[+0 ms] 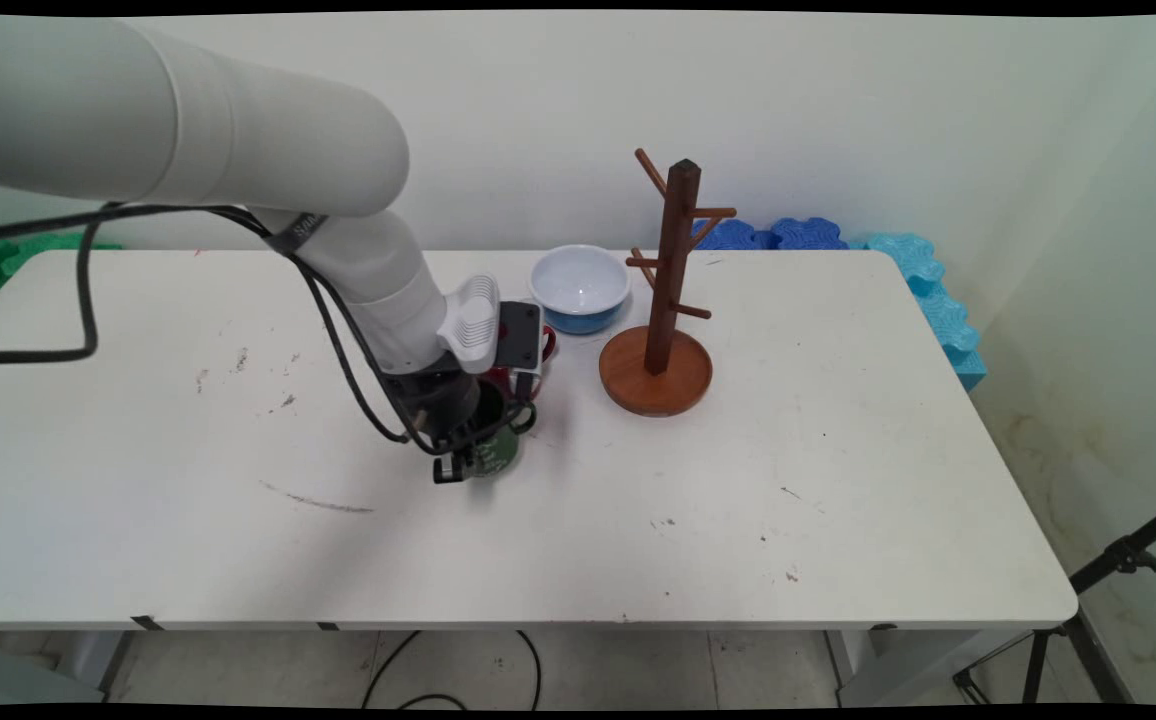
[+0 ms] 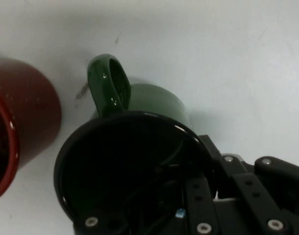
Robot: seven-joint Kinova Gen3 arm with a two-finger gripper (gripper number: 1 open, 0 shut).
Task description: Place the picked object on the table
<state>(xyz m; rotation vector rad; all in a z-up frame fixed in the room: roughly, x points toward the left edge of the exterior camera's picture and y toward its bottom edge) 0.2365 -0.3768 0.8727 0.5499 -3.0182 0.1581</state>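
Note:
My gripper point(image 1: 470, 442) is down on a dark green mug point(image 1: 496, 456) that stands upright on the white table point(image 1: 738, 520), left of centre. In the hand view one finger reaches inside the green mug point(image 2: 159, 100) and the other sits outside its wall, so the gripper point(image 2: 211, 169) is shut on the rim. The mug's handle points away from the fingers. A red mug point(image 2: 29, 110) stands close beside it, apart from it; in the main view the red mug point(image 1: 542, 346) is mostly hidden behind the hand.
A light blue bowl point(image 1: 579, 285) sits just behind the mugs. A wooden mug tree point(image 1: 671, 270) on a round base stands to their right. Blue foam mats point(image 1: 923, 280) lie along the table's far right edge. A tripod point(image 1: 1118, 560) stands lower right.

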